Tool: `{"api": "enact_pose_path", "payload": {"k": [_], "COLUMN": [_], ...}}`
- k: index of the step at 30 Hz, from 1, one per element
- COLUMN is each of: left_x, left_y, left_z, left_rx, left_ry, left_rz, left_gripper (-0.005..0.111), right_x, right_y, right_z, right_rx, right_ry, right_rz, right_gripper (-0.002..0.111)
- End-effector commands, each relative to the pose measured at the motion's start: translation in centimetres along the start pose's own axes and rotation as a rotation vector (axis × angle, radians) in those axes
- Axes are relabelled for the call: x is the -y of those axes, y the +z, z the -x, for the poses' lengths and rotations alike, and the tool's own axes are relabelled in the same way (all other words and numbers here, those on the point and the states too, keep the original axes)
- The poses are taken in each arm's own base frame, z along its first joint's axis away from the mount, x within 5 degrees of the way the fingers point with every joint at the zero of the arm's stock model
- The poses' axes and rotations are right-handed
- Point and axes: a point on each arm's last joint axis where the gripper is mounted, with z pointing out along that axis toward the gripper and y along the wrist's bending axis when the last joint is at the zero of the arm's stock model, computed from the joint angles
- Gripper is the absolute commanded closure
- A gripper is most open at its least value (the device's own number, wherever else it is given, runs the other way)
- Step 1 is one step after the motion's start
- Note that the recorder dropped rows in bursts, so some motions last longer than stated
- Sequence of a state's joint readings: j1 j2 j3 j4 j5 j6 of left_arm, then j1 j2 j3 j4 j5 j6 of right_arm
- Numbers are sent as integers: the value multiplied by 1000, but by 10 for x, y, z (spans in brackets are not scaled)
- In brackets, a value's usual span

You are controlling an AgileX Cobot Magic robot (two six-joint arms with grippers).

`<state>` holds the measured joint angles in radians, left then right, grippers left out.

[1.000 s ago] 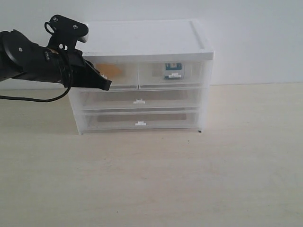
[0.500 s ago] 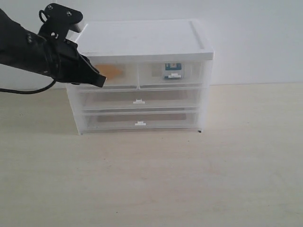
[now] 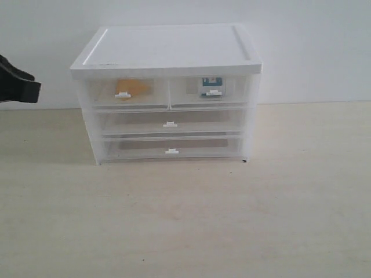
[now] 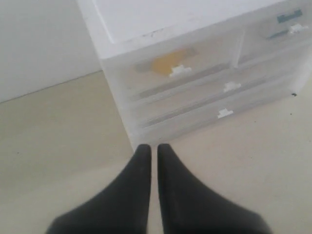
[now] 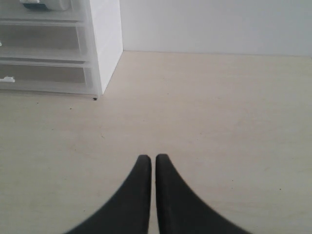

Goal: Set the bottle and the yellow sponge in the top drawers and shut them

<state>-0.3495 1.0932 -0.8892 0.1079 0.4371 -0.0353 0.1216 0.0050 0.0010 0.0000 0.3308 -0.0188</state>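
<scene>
Looking through the translucent fronts, you can see the yellow sponge (image 3: 132, 87) inside the left top drawer (image 3: 101, 97) and the bottle (image 3: 211, 85) inside the right top drawer (image 3: 239, 92). Both fronts appear flush with the cabinet (image 3: 174, 49), so the task looks finished or very nearly so.

The main risk now is a drawer that only looks shut. The haze of the plastic could hide a small gap, so you may want a closer check before calling it done. The other risk is the left arm. Its left fingers (image 4: 140, 168), pressed together and holding nothing, hang near the cabinet's left corner, and a careless swing could clip the light cabinet and slide it along the surface (image 3: 243, 220) or jolt a drawer open. The right fingers (image 5: 143, 170) are also pressed together and empty, well apart from the cabinet, so they pose little threat.

Compared with half a second ago, the left arm no longer lies across the left drawer's front. It has drawn back to the left edge of the exterior view, uncovering the sponge and the handle. Nothing else has shifted.
</scene>
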Motion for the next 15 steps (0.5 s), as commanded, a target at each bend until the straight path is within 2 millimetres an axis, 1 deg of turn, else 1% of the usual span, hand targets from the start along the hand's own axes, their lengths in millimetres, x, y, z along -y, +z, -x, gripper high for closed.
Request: {"api": "enact_pose_path", "payload": {"k": [1, 2, 3, 4, 5, 6, 9, 10, 15], "left_x": [-2, -1, 0, 0, 0, 0, 0, 1, 2], "left_y": [-32, -38, -49, -56, -61, -69, -86, -94, -105], "left_z": [-22, -29, -41, -52, -59, -72, -98, -104, -115], "left_rx": [128, 163, 221, 240, 238, 232, 203, 218, 281], "left_ry": [-85, -100, -110, -110, -111, -101, -107, -144, -170], "left_rz": [21, 15, 6, 5, 7, 14, 30, 18, 3], "left_gripper": [103, 103, 103, 103, 103, 103, 103, 103, 103], "right_x": [0, 0, 0, 0, 0, 0, 0, 0, 0], "right_y": [0, 0, 0, 0, 0, 0, 0, 0, 0], "right_z": [1, 1, 1, 1, 1, 1, 1, 1, 1], "right_rx": [15, 15, 15, 15, 15, 15, 15, 15, 15], "right_ry": [-7, -7, -7, -7, -7, -7, -7, -7, -7], "right_rz": [-5, -5, -5, -5, -5, -5, -5, -5, -5], "right_gripper": [107, 107, 107, 107, 107, 107, 107, 107, 107]}}
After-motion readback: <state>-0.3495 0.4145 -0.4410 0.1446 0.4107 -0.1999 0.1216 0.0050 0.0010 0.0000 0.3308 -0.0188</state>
